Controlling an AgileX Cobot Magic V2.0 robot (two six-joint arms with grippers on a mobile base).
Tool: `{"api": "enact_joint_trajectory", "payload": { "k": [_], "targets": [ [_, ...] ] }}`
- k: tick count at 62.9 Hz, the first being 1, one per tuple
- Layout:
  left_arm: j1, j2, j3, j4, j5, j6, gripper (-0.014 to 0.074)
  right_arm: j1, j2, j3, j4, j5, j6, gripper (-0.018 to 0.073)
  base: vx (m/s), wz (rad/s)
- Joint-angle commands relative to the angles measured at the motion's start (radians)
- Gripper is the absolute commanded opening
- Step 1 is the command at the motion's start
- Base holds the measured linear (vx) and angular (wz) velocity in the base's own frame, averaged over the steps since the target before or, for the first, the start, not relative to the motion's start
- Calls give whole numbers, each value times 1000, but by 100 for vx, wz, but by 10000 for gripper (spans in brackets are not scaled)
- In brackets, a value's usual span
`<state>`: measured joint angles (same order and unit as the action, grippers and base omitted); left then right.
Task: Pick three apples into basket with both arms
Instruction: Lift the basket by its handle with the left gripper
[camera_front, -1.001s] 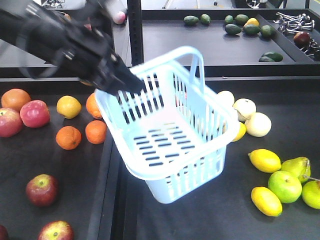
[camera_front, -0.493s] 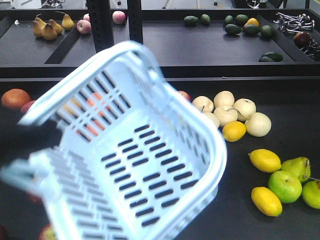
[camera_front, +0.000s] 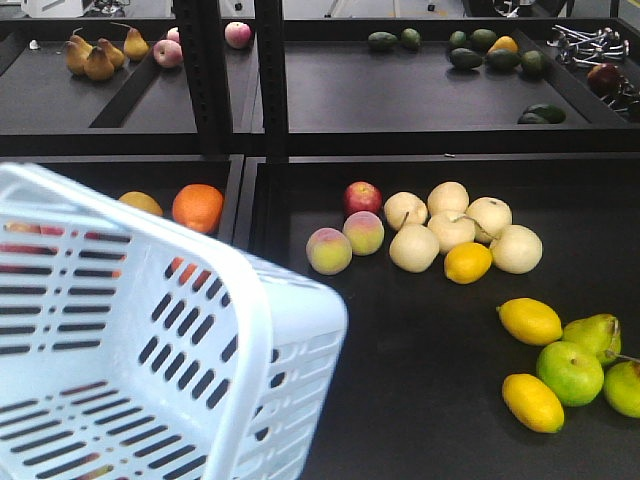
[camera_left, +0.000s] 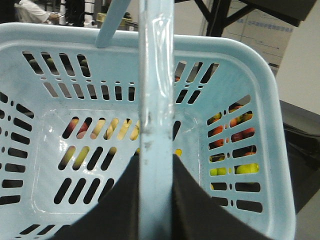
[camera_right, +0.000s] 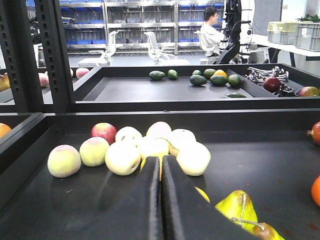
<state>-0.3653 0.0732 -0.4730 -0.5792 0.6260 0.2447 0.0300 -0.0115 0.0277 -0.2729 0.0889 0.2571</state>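
1. Basket (camera_front: 305, 330): pale blue, slotted. It fills the lower left of the front view, tilted and close to the camera. Whether its base touches the bench (camera_front: 420, 410) cannot be told.
2. Left hand (camera_left: 155, 160): its black fingers (camera_left: 120, 205) pinch the basket's handle (camera_left: 156, 75) from both sides. The handle runs straight up between them, across the basket's open mouth (camera_left: 225, 50).
3. Basket contents: the wrist view looks down onto the slotted base. Red, orange and green fruit shows only through the slots, outside the walls. It is too broken up to say which pieces are apples.
4. Right hand (camera_right: 161, 162): fingers (camera_right: 150, 200) pressed together, gripping nothing. It sits low over the bench and points at the pale fruits (camera_right: 150, 147).
5. Right of the basket: two peaches (camera_front: 330, 250) lie nearest. A red apple (camera_front: 362, 197) sits just behind them, then the cluster of pale fruits (camera_front: 450, 225).
6. Further right of the basket: lemons (camera_front: 530, 320) and a green apple (camera_front: 570, 372), well apart from it.
7. Behind the basket: an orange (camera_front: 197, 207) sits just past the rim.
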Motion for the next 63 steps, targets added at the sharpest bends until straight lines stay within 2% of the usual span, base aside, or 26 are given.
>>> {"api": "enact_joint_trajectory", "payload": {
  "k": [1, 5, 10, 23, 63],
  "targets": [
    [-1, 16, -18, 114, -55, -153, -8, -7, -14, 14, -12, -76, -3, -4, 0, 0],
    [-1, 23, -18, 175, -44, -182, -8, -7, -14, 14, -12, -76, -3, -4, 0, 0],
    [-1, 24, -18, 205, -58, -184, -8, -7, -14, 14, -12, -76, -3, -4, 0, 0],
    [-1, 25, -18, 202, -113, -182, -8, -7, -14, 14, -12, -76, -3, -4, 0, 0],
    [-1, 25, -18, 201, -108, -182, -8, -7, -14, 14, -12, -75, -3, -4, 0, 0]
  ]
}}
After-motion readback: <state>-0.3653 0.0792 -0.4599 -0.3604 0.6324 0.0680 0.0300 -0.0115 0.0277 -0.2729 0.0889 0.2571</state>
